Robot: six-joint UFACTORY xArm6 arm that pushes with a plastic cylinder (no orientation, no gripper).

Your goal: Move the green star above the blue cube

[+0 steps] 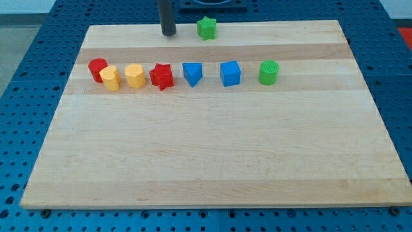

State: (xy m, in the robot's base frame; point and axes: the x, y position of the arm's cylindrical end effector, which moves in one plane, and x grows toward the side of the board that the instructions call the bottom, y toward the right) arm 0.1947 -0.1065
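Observation:
The green star (206,28) sits near the board's top edge, a little right of centre. The blue cube (230,73) stands in the row of blocks below it and slightly to the right. My tip (168,33) rests on the board at the view's top, to the left of the green star with a gap between them, and up-left of the blue cube.
In one row across the wooden board (212,161), from the left: a red cylinder (98,68), a yellow block (111,78), a yellow hexagon-like block (134,75), a red star (161,76), a blue triangular block (192,73), then past the cube a green cylinder (268,72).

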